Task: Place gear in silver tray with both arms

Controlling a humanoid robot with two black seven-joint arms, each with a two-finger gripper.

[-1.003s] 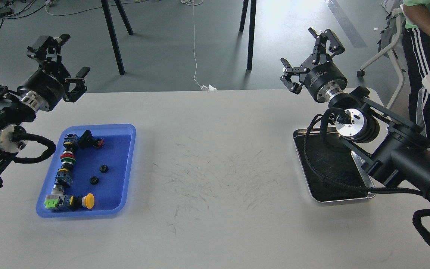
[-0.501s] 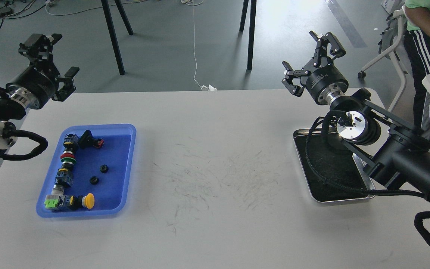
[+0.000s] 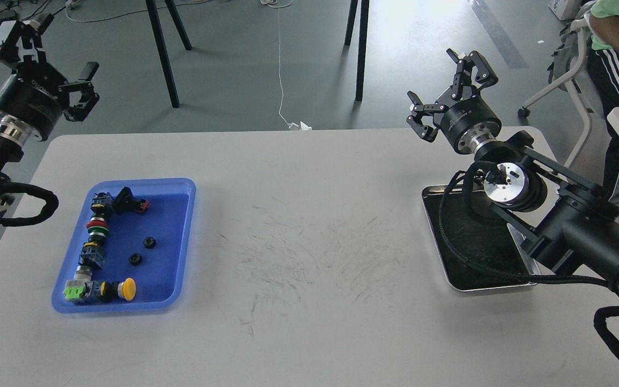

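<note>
Lifting left tool [image 3: 41,56] outward, right tool [image 3: 452,88] steady

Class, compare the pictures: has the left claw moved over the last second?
Yes. The left claw has drawn up and to the left, away from the blue tray, and now hangs off the table's far left corner.

The white table [image 3: 299,177] is scuffed with dark marks around its middle. A blue tray [image 3: 183,236] holding small parts rests on its left side. The silver tray [image 3: 489,288] sits well apart on the right.
</note>
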